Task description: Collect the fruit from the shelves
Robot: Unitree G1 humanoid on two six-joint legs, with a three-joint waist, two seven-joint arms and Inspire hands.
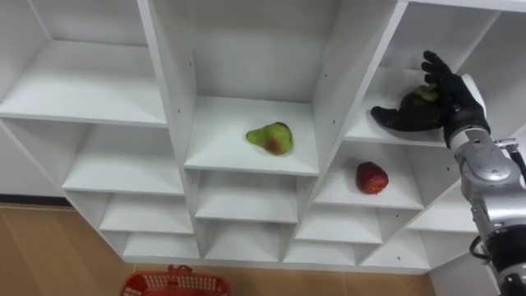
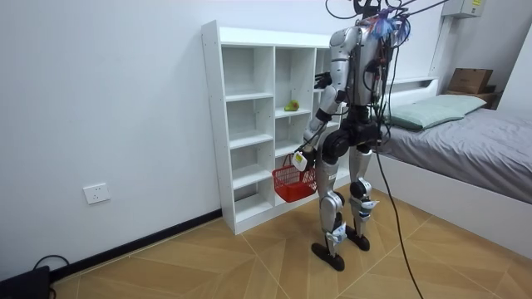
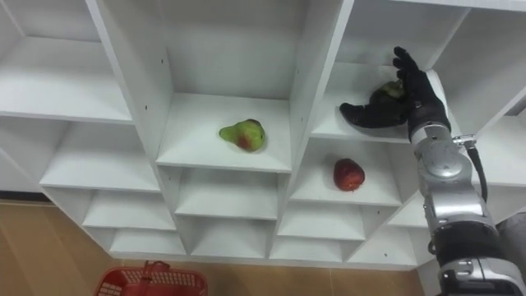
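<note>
A white closet (image 1: 168,90) of open compartments fills the wall before me. My right hand (image 1: 431,111) reaches into the upper right compartment, fingers straight and thumb spread, cupped around a small greenish-brown fruit (image 1: 426,92) without closing on it. A green-red pear (image 1: 271,137) lies in the middle compartment. A red apple (image 1: 371,177) rests one shelf below my right hand. My left hand (image 2: 301,159) hangs at my side, shut on the handle of a red basket (image 2: 293,183), whose rim (image 1: 174,284) shows at the bottom of the eye view.
I stand upright on a wooden floor (image 2: 249,257), close to the closet's right columns. A bed (image 2: 465,141) stands behind me at the room view's right. The other compartments hold nothing.
</note>
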